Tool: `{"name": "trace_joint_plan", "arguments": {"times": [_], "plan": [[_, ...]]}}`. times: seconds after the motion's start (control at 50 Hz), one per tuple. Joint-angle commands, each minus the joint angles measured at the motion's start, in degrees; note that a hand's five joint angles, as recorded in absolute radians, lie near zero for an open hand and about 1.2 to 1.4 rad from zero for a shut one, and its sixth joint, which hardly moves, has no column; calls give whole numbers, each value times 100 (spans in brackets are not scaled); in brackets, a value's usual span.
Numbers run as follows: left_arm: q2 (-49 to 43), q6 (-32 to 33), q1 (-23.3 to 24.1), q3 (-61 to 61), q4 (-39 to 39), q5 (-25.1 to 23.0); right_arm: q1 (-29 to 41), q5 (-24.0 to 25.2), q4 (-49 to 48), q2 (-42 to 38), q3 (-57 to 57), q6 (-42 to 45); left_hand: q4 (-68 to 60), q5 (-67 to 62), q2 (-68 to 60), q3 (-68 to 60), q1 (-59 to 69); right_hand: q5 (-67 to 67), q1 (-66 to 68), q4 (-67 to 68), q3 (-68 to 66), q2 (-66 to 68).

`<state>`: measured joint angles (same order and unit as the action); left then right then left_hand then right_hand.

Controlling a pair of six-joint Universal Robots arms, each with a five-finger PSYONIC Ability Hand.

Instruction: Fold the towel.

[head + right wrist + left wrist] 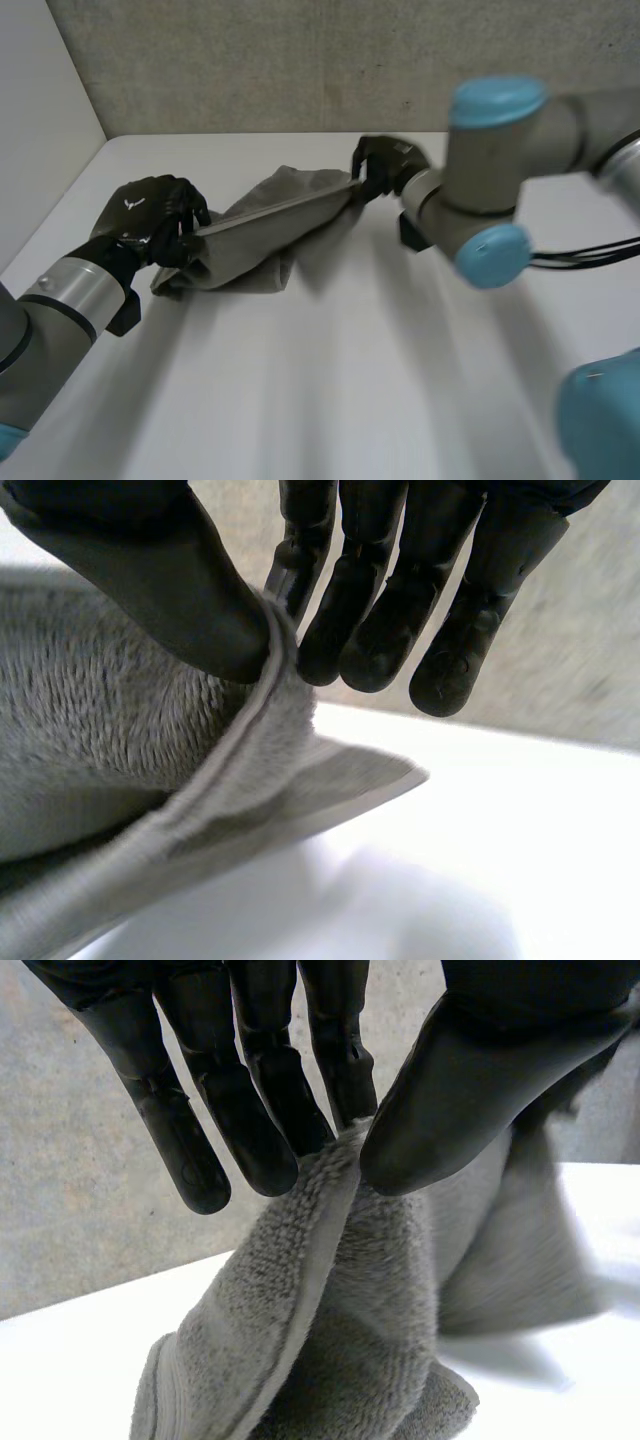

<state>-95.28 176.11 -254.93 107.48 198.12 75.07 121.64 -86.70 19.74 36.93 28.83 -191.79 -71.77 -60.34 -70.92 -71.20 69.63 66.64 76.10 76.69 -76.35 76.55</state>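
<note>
A grey towel [270, 225] is stretched above the white table [330, 380] between my two hands, its lower part sagging onto the table. My left hand [150, 220] pinches the towel's near-left corner; its wrist view has the thumb [450, 1100] pressing the towel's hem [320, 1250] against the fingers [270, 1110]. My right hand [385, 165] pinches the far-right corner; its wrist view has the thumb [170, 590] and fingers [380, 620] closed on the towel's edge [250, 730].
A grey wall [300, 60] backs the table's far edge. A pale panel [40, 130] stands at the left. My right arm [500, 190] reaches across the table's right part.
</note>
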Motion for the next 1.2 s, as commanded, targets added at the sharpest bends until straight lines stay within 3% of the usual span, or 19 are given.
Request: {"name": "trace_joint_plan", "arguments": {"times": [0.02,0.12,0.22,0.32,0.52,0.62,0.84,1.08,1.2], "plan": [[-192,-77,65,-52,-10,8,-308,426,-269,2008,1438,1370,-85,-228,-170,-142,299,336,390,331,-365,345],[-131,-103,232,-43,-10,17,-273,602,-383,3142,2756,1934,-51,-195,-136,-109,265,336,390,331,-365,345],[-113,-59,452,-60,7,26,-220,804,-778,3689,3793,2337,49,-94,-36,-8,165,336,390,331,-365,345],[-236,-42,470,-184,7,61,-220,752,-841,3611,4191,2830,84,-60,-2,26,131,336,390,331,-365,345],[-1467,11,470,-351,-28,61,-378,690,-1200,3242,4797,3244,588,445,503,531,-374,336,390,331,-365,345],[-1932,20,514,-403,-45,34,-545,716,-1465,3242,5194,3253,2485,2342,2400,2428,-2271,336,390,331,-365,345],[-2012,20,523,-394,-28,78,-747,743,-2263,3242,6002,3253,5683,5539,5598,5625,-5469,336,390,331,-365,345],[-1924,20,470,-351,77,69,-1353,708,-2686,3233,6073,3209,5836,5693,5751,5779,-5622,336,390,331,-365,345],[-1976,55,479,-429,568,78,-1538,708,-2818,3022,6073,3209,5786,5643,5701,5729,-5572,336,390,331,-365,345]]}}
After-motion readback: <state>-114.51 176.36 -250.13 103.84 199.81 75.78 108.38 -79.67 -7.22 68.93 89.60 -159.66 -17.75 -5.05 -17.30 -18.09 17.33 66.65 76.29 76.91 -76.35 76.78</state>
